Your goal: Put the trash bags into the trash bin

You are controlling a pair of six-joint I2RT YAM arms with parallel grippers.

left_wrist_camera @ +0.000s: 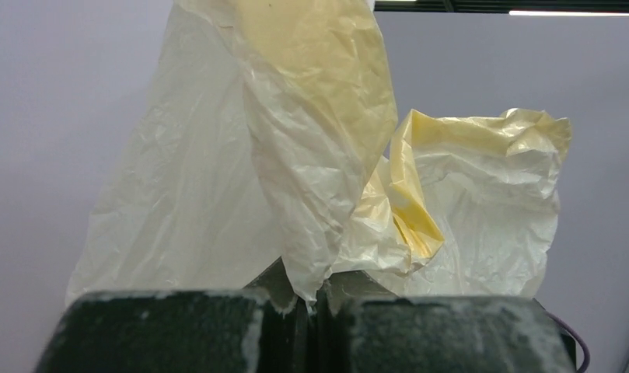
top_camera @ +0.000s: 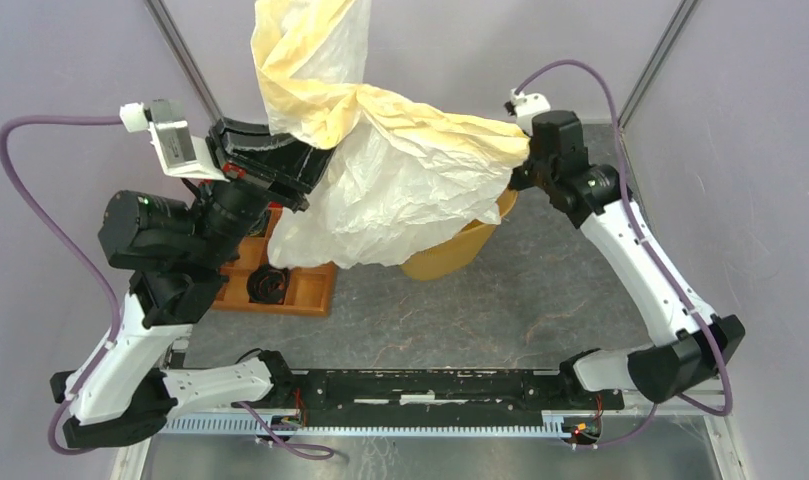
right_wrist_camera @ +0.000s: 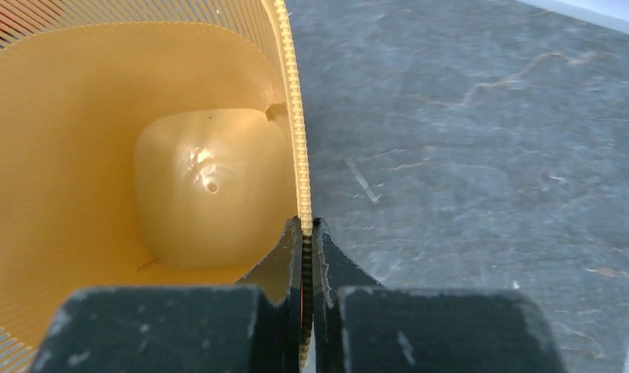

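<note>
The cream-white trash bag (top_camera: 400,180) hangs crinkled in the air, twisted upward past the top of the top view and held above the trash bin. My left gripper (left_wrist_camera: 315,299) is shut on a fold of the bag (left_wrist_camera: 295,179) and holds it raised; in the top view it sits at the left of the bag (top_camera: 280,165). The yellow-orange trash bin (top_camera: 455,250) stands mostly hidden under the bag. My right gripper (right_wrist_camera: 305,233) is shut on the bin's rim (right_wrist_camera: 295,116), one finger inside the wall and one outside; in the top view it is at the bin's right side (top_camera: 525,175). The bin's inside (right_wrist_camera: 202,186) shows no bag.
A shallow orange compartment tray (top_camera: 300,285) lies left of the bin with a dark round item (top_camera: 270,283) in it. The grey tabletop (right_wrist_camera: 466,155) extends right of the bin. Frame posts stand at the back corners.
</note>
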